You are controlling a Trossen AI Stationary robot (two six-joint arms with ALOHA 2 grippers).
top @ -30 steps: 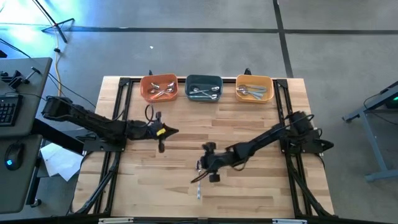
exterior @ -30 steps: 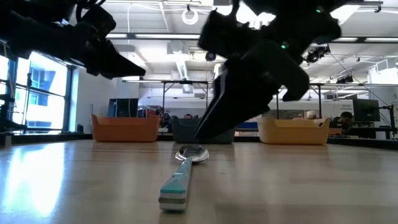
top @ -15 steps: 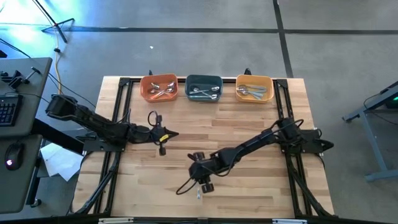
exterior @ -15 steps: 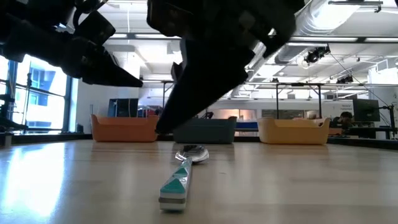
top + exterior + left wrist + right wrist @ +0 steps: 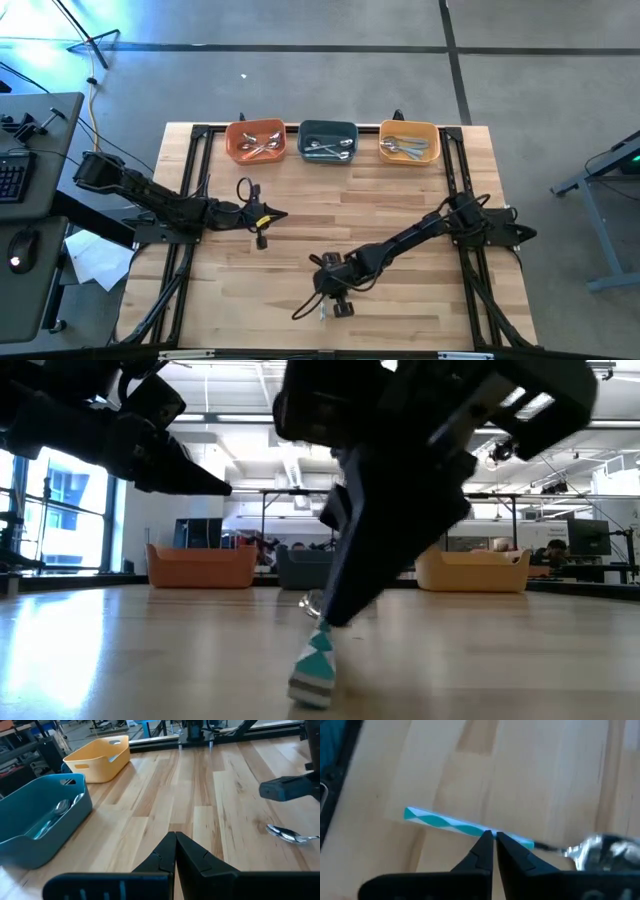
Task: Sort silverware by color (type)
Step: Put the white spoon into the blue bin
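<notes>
Teal-handled spoon (image 5: 470,828) pinched by right pincer (image 5: 494,840) on tabletop (image 5: 400,200); thin handle could slip. Left pincer (image 5: 175,851) closed, empty.

The right gripper (image 5: 493,836) has descended onto the light-blue-and-white patterned-handle metal spoon (image 5: 470,827) and closed its fingers on the handle. The spoon has rotated, and its handle end (image 5: 312,682) now lies further right in the low view.
</notes>
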